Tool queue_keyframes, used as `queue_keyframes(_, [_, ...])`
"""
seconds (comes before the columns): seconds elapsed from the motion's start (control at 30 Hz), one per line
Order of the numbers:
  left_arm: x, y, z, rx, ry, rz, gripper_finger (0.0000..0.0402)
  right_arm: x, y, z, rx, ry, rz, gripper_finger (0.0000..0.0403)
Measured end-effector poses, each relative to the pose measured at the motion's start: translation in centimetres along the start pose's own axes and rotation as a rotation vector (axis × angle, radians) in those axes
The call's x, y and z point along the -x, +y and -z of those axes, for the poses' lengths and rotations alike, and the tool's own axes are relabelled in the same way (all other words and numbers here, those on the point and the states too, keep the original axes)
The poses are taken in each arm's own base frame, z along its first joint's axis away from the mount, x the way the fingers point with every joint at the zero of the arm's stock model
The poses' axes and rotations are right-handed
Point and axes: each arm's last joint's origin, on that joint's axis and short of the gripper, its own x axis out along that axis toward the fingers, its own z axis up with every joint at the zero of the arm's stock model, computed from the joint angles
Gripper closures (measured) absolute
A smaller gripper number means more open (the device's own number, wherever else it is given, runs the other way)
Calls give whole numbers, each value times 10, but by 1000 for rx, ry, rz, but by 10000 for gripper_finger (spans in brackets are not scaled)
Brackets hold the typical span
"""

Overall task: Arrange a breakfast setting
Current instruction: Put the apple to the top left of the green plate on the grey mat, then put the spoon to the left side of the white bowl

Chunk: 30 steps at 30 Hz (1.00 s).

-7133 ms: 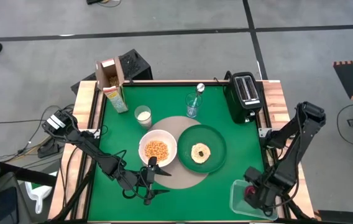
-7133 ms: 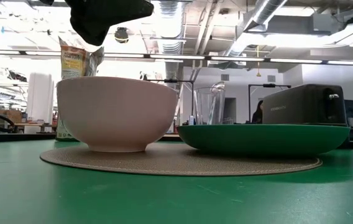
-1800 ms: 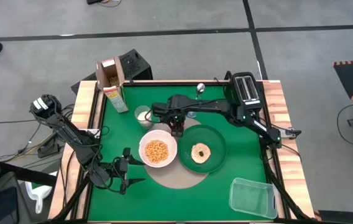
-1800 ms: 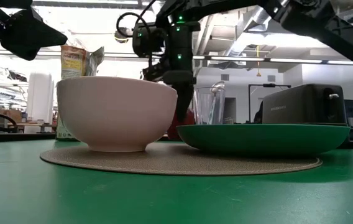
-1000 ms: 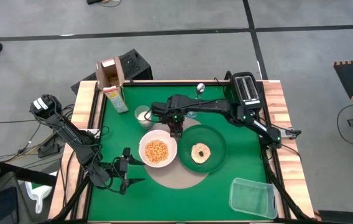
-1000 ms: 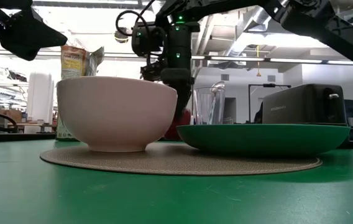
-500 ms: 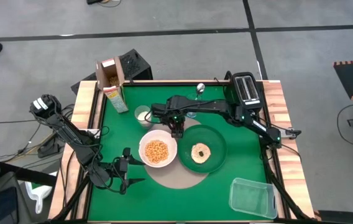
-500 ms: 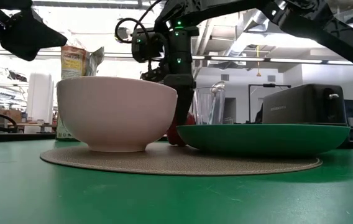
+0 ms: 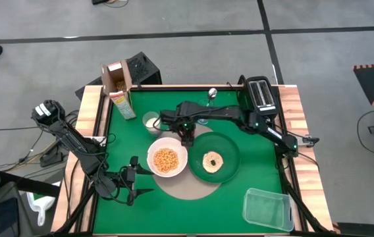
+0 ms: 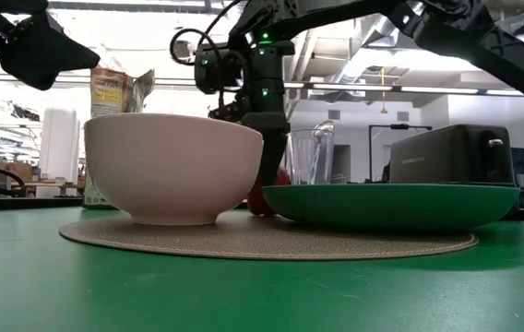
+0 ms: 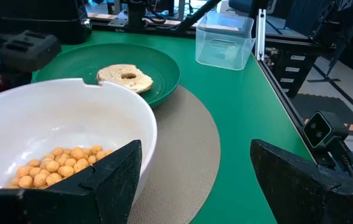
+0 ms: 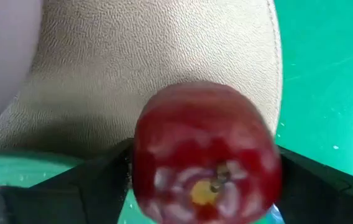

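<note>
One second earlier my right gripper (image 9: pixel 186 139) hung higher; it had lowered the small red fruit (image 12: pixel 206 152), still clamped, onto the round tan mat (image 12: pixel 164 56), nearly placed

My fingers (image 12: pixel 89 180) flank the small red fruit (image 12: pixel 206 154) over the round tan mat (image 9: pixel 182 135), between white round bowl (image 9: pixel 167 158) and larger green plate (image 9: pixel 228 146), mid-frame.

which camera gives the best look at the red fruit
The right wrist view: the small red fruit fills the frame between the right pincer's fingers, above the round tan mat. The low view shows only a sliver; the high view hides it; the left wrist view catches an edge.
</note>
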Motion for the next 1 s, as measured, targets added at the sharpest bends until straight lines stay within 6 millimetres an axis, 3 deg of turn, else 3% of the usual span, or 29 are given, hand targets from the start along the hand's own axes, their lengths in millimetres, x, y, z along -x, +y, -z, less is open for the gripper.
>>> queue_keyframes(0.2, [0,0,0,0,0,0,116,-1,1,0,-10,9,0,8])
queue_keyframes(0.5, [0,0,0,0,0,0,116,5,0,4,-6,16,-1,18])
queue_keyframes(0.8, [0,0,0,10,0,0,116,46,-2,15,-26,-63,10,17])
queue_keyframes(1.0, [0,0,0,12,0,0,116,85,-5,31,-44,-141,17,17])
